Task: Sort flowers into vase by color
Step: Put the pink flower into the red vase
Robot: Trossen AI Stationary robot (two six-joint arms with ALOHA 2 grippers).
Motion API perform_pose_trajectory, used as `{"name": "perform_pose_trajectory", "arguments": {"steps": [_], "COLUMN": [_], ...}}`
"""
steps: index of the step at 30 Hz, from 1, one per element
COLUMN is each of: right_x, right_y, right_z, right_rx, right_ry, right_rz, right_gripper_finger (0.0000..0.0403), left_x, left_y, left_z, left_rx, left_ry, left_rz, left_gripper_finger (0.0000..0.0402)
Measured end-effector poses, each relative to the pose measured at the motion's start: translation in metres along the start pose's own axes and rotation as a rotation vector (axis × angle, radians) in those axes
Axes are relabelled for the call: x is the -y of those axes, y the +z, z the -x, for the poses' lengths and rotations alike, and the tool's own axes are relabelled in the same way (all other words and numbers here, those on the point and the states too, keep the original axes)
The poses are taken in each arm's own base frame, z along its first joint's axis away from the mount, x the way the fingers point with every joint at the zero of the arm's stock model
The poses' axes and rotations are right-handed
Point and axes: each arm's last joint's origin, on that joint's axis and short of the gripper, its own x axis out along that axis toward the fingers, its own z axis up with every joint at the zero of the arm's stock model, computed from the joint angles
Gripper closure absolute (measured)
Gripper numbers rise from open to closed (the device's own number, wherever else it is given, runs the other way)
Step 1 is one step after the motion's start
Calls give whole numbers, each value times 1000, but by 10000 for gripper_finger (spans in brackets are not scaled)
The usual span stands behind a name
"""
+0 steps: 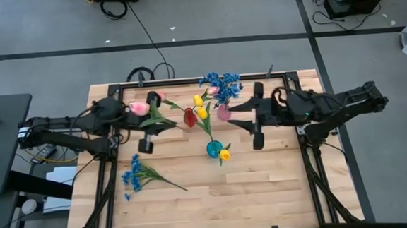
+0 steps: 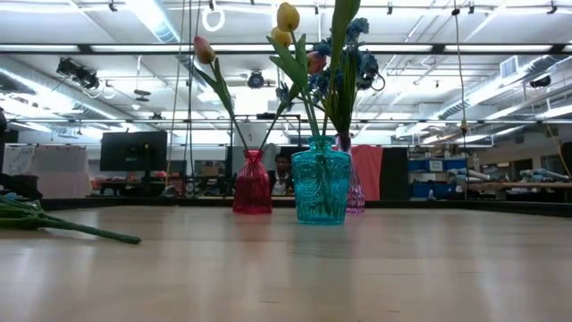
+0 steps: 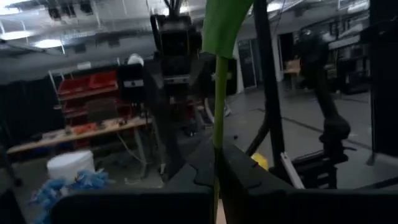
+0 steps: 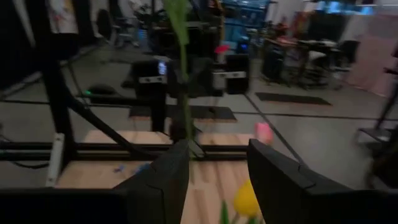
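The left fingers (image 1: 149,124) are clenched on the green stem of a pink tulip (image 1: 139,108), held above the worktop (image 1: 265,188) beside the red vase (image 1: 189,117). In the high view the right fingers (image 1: 255,118) stand released, apart, next to the pink vase (image 1: 223,113) holding blue sprigs (image 1: 221,83); yellow tulips (image 1: 201,107) rise from the teal vase (image 1: 214,149), and another blue sprig (image 1: 135,173) lies loose on the wood.

The low view shows the three vases in a row, teal nearest.

The left wrist view shows the stem (image 3: 219,99) pinched between its fingers.

The right wrist view shows open fingers (image 4: 214,180) with a stem (image 4: 183,81) just beyond them, untouched. No writing is readable anywhere.
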Motion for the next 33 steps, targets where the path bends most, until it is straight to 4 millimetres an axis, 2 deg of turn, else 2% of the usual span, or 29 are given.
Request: {"name": "perform_pose_trajectory", "arguments": {"steps": [3, 8, 13, 19, 24, 29, 33], "right_x": [-6, -10, -1, 21, 35, 40, 42], "right_y": [-9, -46, -82, -108, -124, -156, -179], "right_z": [9, 15, 27, 64, 92, 102, 103], "right_rx": [-7, -68, -104, -30, 96, 167, 206], "right_ry": [-61, -155, -167, -255, -238, -226, -244], "right_rz": [3, -13, -90, -142, -116, -131, -148], "right_gripper_finger": [231, 232, 241, 265, 269, 270, 270], "left_x": [6, 13, 14, 6, 1, -4, -5], "left_y": [-13, -48, -74, -82, -86, -90, -104], "left_z": [14, 28, 34, 36, 38, 39, 41], "left_rx": [9, 3, -87, -168, -212, -217, -215], "left_ry": [-9, 36, 152, 240, 237, 261, 273], "left_rz": [10, 41, 33, -35, -89, -97, -140], "left_gripper_finger": [393, 393, 393, 393, 392, 392, 391]}}
